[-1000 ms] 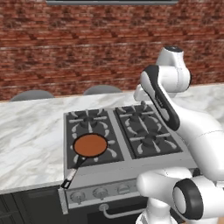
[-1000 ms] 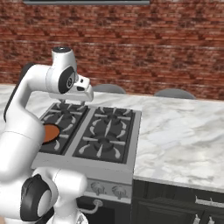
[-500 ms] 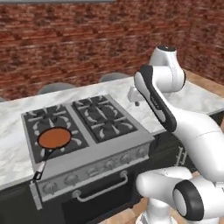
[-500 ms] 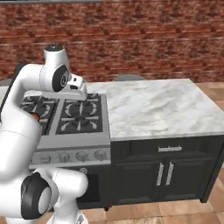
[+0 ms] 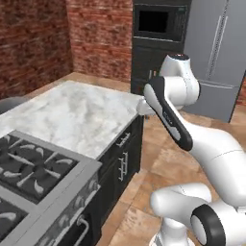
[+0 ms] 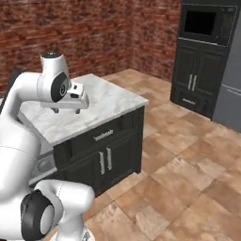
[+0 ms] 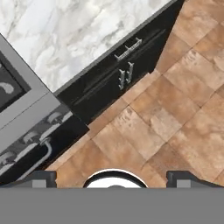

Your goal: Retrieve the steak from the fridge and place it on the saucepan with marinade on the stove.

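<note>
Marble desk (image 5: pixel 81 115) runs across the island, white with grey veining, its top bare right out to the corner. Beneath it sit black cabinet fronts (image 6: pixel 103 155) with paired silver handles and a drawer above them. Set into the desk at the near end is the stove (image 5: pixel 33 173), steel-grey, black grates over the burners, knobs along its front edge. Underfoot, the floor (image 6: pixel 183 174) is brown stone tile, reaching back to the fridge (image 5: pixel 218 53).

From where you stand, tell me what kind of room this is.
A home kitchen, by the look of it: a steel cooktop with black grates set in a marble-topped island, a black built-in microwave and a tall grey fridge against the brick wall.
</note>
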